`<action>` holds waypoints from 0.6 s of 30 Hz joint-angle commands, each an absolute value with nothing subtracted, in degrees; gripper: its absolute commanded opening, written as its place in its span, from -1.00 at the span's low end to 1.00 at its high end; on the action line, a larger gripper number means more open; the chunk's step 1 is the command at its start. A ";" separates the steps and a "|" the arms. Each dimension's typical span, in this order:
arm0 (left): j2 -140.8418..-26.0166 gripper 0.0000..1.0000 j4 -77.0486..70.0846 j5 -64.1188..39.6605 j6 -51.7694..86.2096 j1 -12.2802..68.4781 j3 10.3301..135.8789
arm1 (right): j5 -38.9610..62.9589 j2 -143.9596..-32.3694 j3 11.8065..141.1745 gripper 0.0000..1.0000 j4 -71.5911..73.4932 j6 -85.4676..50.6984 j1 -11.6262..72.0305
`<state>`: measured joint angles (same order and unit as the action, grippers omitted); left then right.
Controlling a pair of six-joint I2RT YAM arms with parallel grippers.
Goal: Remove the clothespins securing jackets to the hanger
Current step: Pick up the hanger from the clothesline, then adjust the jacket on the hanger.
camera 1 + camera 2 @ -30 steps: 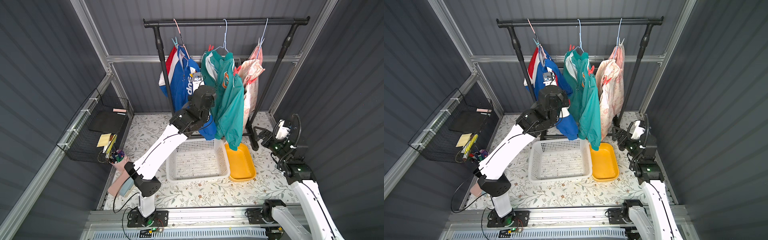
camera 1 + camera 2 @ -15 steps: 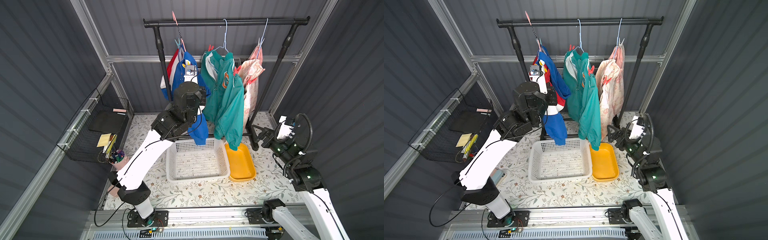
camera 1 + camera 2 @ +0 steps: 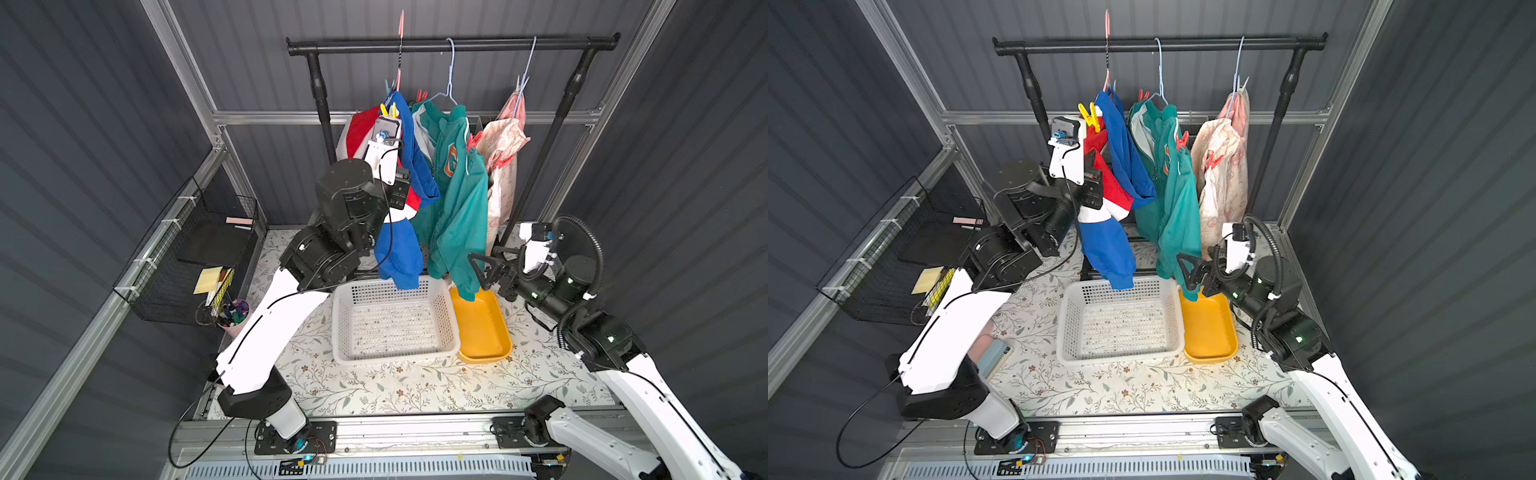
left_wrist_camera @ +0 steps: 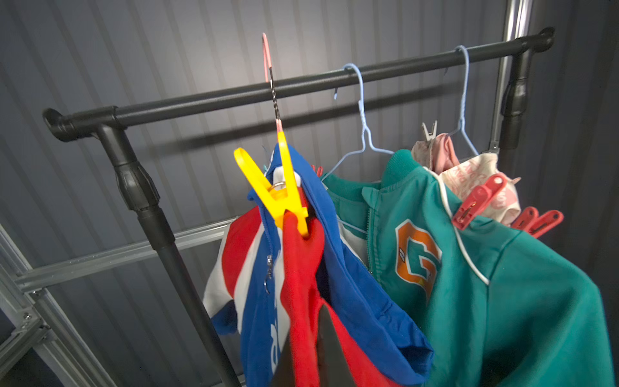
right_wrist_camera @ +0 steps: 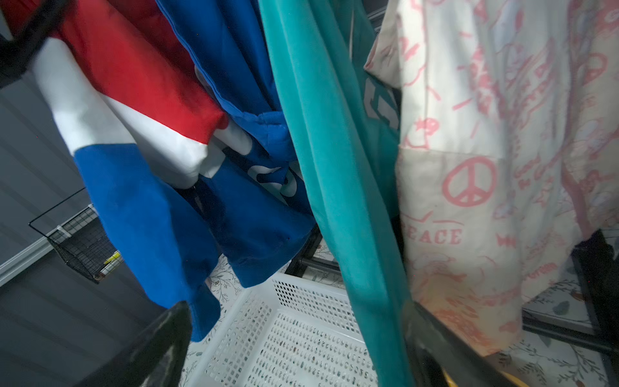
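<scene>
Leftward my left gripper [image 4: 323, 341] dragged the blue jacket [image 4: 351, 284], pinched on its red cloth; right gripper [image 3: 1188, 274] gaped wide. Upper centre, hanger [image 4: 273, 90] rode high; more pull could unhook it.

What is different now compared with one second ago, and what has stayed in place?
The left pincer, shut on the blue jacket, swung to the robot's left and dragged the jacket along; its pink hanger turned on the rail. The open right pincer advanced toward the teal jacket's hem. Unchanged: the cream jacket, the yellow clothespin still clipped on, the white basket, the yellow tray.
</scene>
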<state>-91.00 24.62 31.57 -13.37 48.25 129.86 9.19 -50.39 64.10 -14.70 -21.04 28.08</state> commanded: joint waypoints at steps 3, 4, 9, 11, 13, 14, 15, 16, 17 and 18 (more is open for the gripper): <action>-83.85 -1.00 14.11 25.66 -15.85 48.87 126.48 | 8.24 -54.05 66.16 0.97 -11.54 -20.79 29.61; -83.08 -1.00 13.79 25.07 -15.74 48.89 125.67 | 8.50 -54.68 66.39 0.97 -10.99 -21.12 29.62; -78.37 -1.00 12.07 23.89 -17.02 48.90 120.97 | 9.04 -58.77 68.98 0.98 -9.59 -22.23 30.20; -76.56 -1.00 11.82 23.18 -17.26 48.87 119.37 | 9.00 -59.78 70.22 0.98 -9.23 -22.27 30.97; -74.78 -1.00 11.72 22.65 -17.33 48.91 117.82 | 7.64 -60.65 71.56 0.98 -9.34 -20.71 32.99; -73.68 -1.00 11.63 22.16 -17.32 48.87 116.92 | 5.87 -61.18 72.32 0.98 -9.77 -19.27 34.72; -72.54 -1.00 11.28 21.78 -17.31 48.90 115.80 | 4.31 -61.85 73.17 0.98 -10.09 -18.03 36.20; -71.45 -1.00 10.90 21.18 -17.24 48.87 114.86 | 3.54 -62.40 73.81 0.98 -10.11 -17.56 37.00; -70.26 -1.00 10.41 20.58 -17.15 48.87 113.85 | 3.47 -63.18 74.27 0.98 -9.74 -17.49 37.51; -69.24 -1.00 10.03 20.37 -17.05 48.91 112.95 | 3.81 -63.96 74.66 0.98 -9.26 -17.57 37.77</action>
